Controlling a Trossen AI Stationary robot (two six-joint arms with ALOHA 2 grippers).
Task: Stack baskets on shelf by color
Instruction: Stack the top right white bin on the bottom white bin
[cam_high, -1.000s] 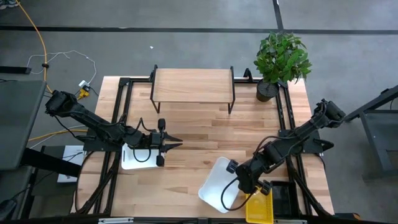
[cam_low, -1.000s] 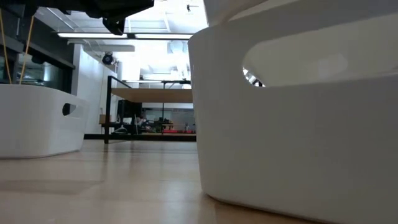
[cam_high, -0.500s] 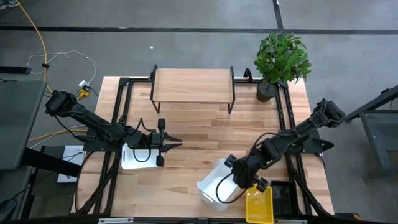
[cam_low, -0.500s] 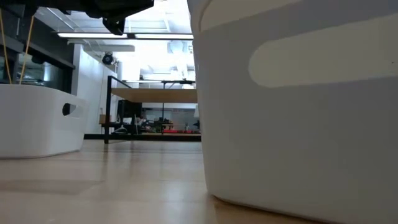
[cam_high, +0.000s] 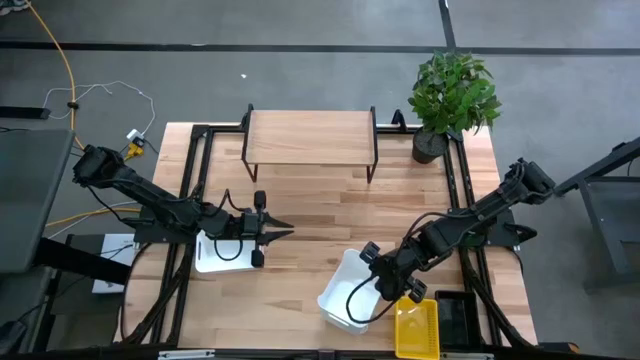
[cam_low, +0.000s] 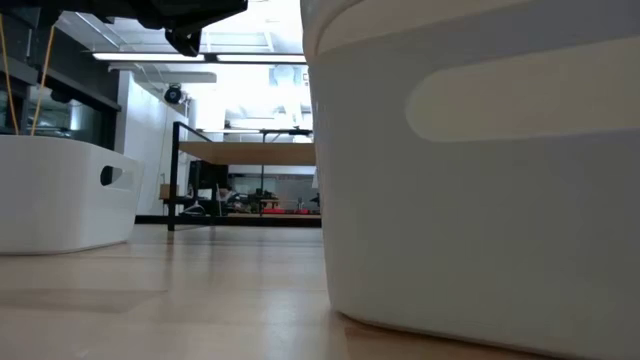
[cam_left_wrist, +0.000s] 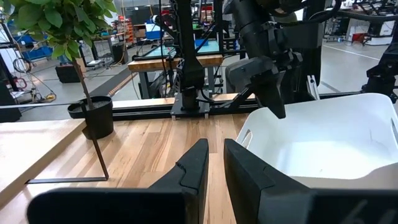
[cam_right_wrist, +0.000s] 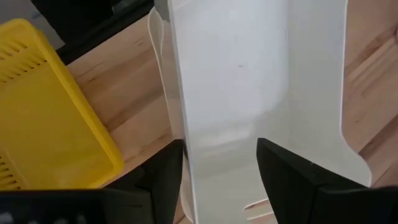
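Well in front of the shelf (cam_high: 309, 137), near the table's front edge, the right gripper (cam_high: 392, 287) straddles the wall of a white basket (cam_high: 345, 296), its fingers (cam_right_wrist: 287, 177) spread apart on either side of the rim without pinching it. A yellow basket (cam_high: 417, 330) lies just beside the white one, on the side away from the shelf. The left gripper (cam_high: 262, 231) waits over a 2nd white basket (cam_high: 221, 257) at the table's left, also well short of the shelf, its fingers (cam_left_wrist: 191, 171) nearly together and holding nothing. The shelf top is bare; none of the 3 baskets has reached it. The step in hand looks to be getting a firm grip on the white basket's wall. To do it well, the fingers should sink deeper over the rim and close squarely before any lift, so the basket does not tilt or swing. The carry should keep clear of the yellow basket and approach the shelf top from above.
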